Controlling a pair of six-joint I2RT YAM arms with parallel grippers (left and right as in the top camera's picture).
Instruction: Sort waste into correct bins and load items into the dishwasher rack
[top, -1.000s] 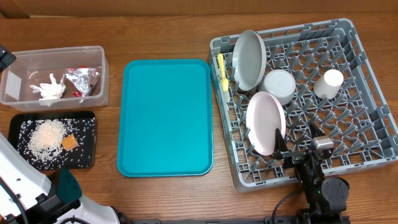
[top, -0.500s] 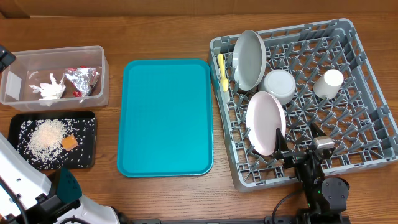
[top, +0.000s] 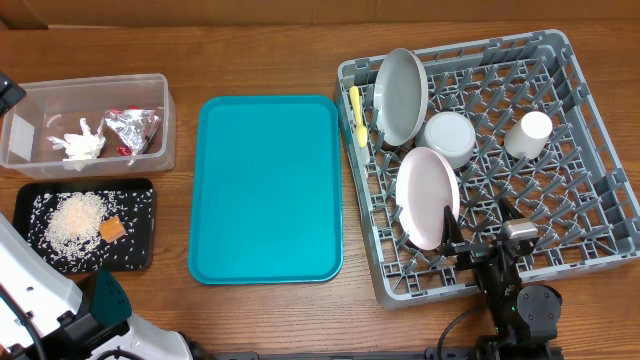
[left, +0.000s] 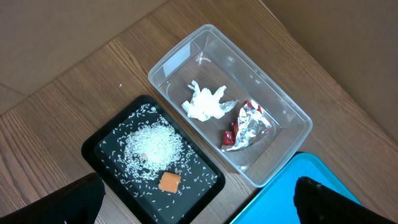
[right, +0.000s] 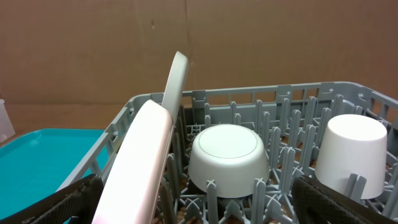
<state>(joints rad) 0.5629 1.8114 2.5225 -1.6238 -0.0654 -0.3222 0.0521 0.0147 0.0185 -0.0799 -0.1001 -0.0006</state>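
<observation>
Rack: dishwasher rack (top: 580, 200), at 3 o'clock, holds grey-white plate (top: 401, 95) and pinkish plate (top: 427, 197) on edge, bowl (top: 449, 137) and cup (top: 529, 133) upturned, yellow utensils (top: 356, 115).
Bins: clear tub (top: 160, 120), at 10 o'clock, holds napkin (top: 82, 143), foil wrapper (top: 132, 127) and red sachet (left: 229, 138); black tray (top: 140, 250), at 8 o'clock, holds rice (top: 75, 222) and orange cube (top: 112, 229).
Change: nothing has moved.
Grippers: left gripper (left: 199, 205) over the bins and right gripper (right: 199, 205) at the rack's 6 o'clock edge are both spread wide and hold nothing.
Meaning: sorting and loading look finished.

— Was the light even?
— Yes, bright and soft from above; shadows were faint. Only the foil wrapper (left: 249, 124) glinted.
— Any blur?
— The near pinkish plate (right: 134, 168) looked soft; the rest was sharp.
</observation>
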